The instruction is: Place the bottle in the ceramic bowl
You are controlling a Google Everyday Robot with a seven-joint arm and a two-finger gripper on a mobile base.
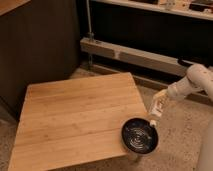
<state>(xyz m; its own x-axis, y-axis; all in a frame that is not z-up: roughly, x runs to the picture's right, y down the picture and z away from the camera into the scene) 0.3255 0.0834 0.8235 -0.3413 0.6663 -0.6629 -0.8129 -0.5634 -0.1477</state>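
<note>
The ceramic bowl is round, glossy and black, and sits at the near right corner of the wooden table. The bottle is small and pale. It hangs tilted in the air with its cap end down, just above and to the right of the bowl's far rim. My gripper is shut on the bottle's upper part. The white arm reaches in from the right edge of the camera view. Nothing lies inside the bowl.
The low table stands on a speckled floor. Behind it are a dark panel wall and a long metal beam under a shelf. Part of my white body fills the lower right edge.
</note>
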